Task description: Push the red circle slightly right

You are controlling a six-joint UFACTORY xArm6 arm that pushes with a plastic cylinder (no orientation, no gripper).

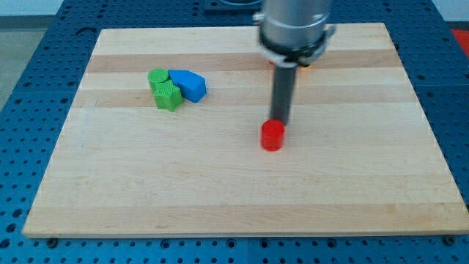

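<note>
The red circle (pixel 272 136) is a short red cylinder on the wooden board (pixel 242 198), a little right of the board's middle. My tip (pixel 281 121) comes down just above the red circle's top right edge in the view, touching it or very close to it. The dark rod rises from there to the grey arm at the view's top.
A green block (pixel 165 90) and a blue block (pixel 188 84) lie together at the upper left of the board, touching. Something small and orange-red (pixel 303 64) shows behind the arm near the top. A blue perforated table surrounds the board.
</note>
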